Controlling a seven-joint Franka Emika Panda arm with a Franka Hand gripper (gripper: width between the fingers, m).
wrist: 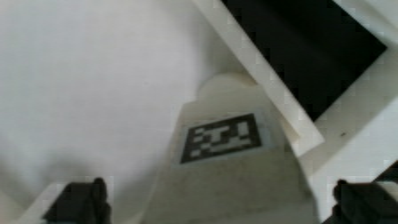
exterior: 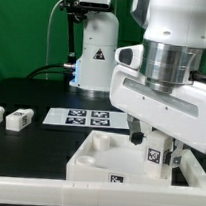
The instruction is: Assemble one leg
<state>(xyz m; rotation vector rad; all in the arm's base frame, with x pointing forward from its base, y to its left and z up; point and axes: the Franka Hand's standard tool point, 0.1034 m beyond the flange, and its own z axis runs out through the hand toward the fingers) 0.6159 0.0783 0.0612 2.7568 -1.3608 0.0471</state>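
Note:
A white leg with black-and-white tags stands upright at the near corner of the large white panel, on the exterior view's right. My gripper is lowered over the leg from above. In the wrist view the leg runs between my two dark fingertips, which stand wide apart on either side of it with a gap showing. My gripper is open around the leg. The leg's foot and its seat in the panel are hidden.
The marker board lies behind the panel. Other loose legs lie on the black table at the exterior view's left. The robot's base stands at the back. My arm fills the exterior view's right.

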